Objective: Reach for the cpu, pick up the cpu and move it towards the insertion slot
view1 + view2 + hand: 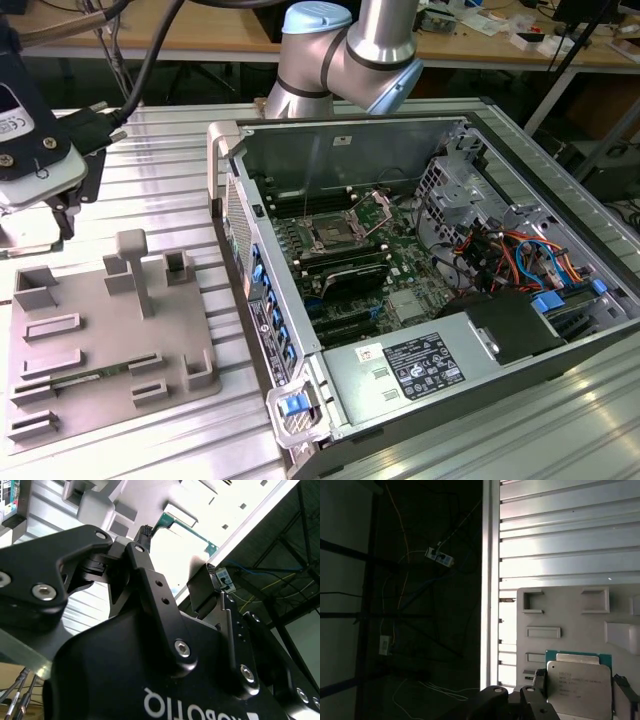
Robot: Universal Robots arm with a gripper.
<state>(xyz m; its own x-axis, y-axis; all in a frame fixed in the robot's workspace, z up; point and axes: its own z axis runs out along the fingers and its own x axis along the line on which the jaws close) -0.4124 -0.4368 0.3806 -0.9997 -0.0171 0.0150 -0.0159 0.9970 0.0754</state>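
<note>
I am holding the chip (577, 680) squeezed in my gripper (580, 692) over the grey plate (90, 350); the slot (330, 237) is sitting well apart, at 3 o'clock in the exterior view.

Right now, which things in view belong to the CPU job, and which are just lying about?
Job: cpu, insertion slot, tool.
Lying about: grey fixture plate, memory slots, coloured cables, blue case latch.
</note>
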